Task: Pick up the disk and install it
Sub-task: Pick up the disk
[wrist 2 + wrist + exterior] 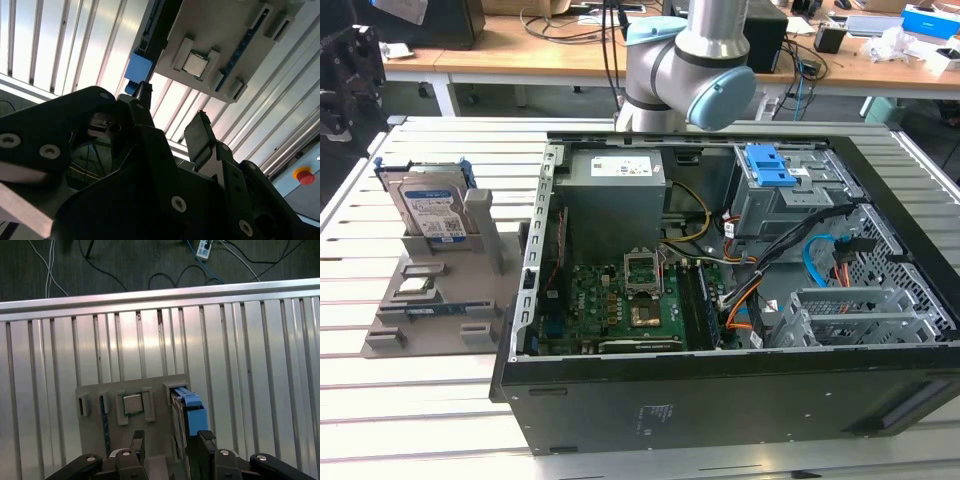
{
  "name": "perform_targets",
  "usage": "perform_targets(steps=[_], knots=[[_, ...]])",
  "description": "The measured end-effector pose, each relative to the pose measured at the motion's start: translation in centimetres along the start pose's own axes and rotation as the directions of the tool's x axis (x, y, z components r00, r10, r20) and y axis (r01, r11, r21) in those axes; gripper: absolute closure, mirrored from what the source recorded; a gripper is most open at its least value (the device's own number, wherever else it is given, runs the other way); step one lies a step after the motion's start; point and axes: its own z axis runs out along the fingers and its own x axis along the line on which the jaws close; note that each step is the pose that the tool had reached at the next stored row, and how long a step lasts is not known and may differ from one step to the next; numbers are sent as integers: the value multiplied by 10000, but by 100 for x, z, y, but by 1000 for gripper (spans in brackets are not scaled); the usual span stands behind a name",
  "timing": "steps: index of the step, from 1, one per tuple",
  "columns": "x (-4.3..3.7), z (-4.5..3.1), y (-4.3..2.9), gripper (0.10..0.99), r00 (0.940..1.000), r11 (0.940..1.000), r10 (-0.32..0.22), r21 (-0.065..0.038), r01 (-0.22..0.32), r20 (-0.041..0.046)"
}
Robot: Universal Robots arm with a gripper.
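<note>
The disk (433, 212) stands on edge in a grey holder (440, 300) on the slatted metal bench (420, 420), at the exterior view's left, just beside the open computer case (720, 400) and well apart from the grey drive cage (770, 200) inside it. In the first wrist view the pincer (170, 446) hangs above that holder with its jaws parted and nothing between them. The disk's blue-framed top edge (190, 410) lies beyond the fingertips, nearer one finger (205, 440) than the other. By my judgement the step in hand is the reach for the pickup. To do it well, the jaws want centring over the thin edge so that both pads meet the flat faces squarely, and a straight descent should keep them off the holder's walls and off the small square chip (132, 403) seated in the neighbouring slot. The bench's ribs are bright and reflective. Beyond it lie a dark floor with loose cables (150, 265) and wooden desks (520, 55) crowded with gear, while the arm (690, 60) rises behind the case
</note>
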Motion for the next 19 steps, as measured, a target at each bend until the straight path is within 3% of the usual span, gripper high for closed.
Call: perform_targets(steps=[12,19], knots=[[-5,46,-43,545,10000,10000,0,1,0,-7],[-38,201,-72,545,10000,10000,-10,1,10,-27]])
